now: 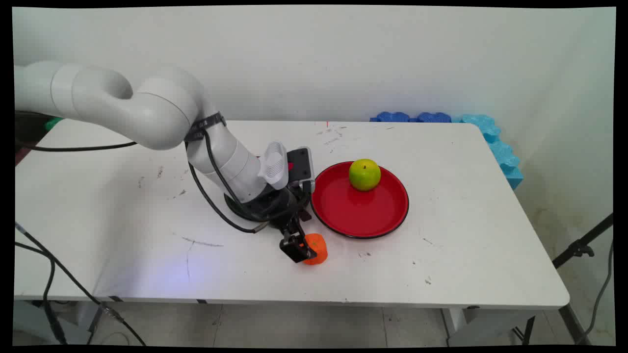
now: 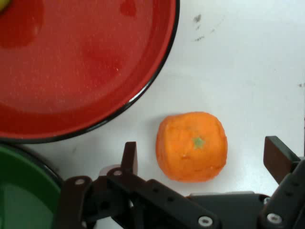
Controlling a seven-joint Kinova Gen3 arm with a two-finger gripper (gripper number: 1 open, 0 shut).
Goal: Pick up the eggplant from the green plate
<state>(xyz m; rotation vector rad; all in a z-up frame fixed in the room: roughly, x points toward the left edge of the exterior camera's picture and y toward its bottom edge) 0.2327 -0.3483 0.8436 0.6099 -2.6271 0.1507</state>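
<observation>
A green apple (image 1: 364, 174) sits on the red plate (image 1: 360, 215); blue foam (image 1: 490, 137) lines the table (image 1: 122, 235); perhaps a green plate (image 2: 21, 191).

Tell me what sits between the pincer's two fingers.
The orange sits between the pincer's two open fingers, on the white table, touching neither. The hand view shows this best; the red plate lies beyond.

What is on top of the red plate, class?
A green apple sits on the red plate, toward its far rim. The plate's left edge is partly covered by the arm.
</observation>
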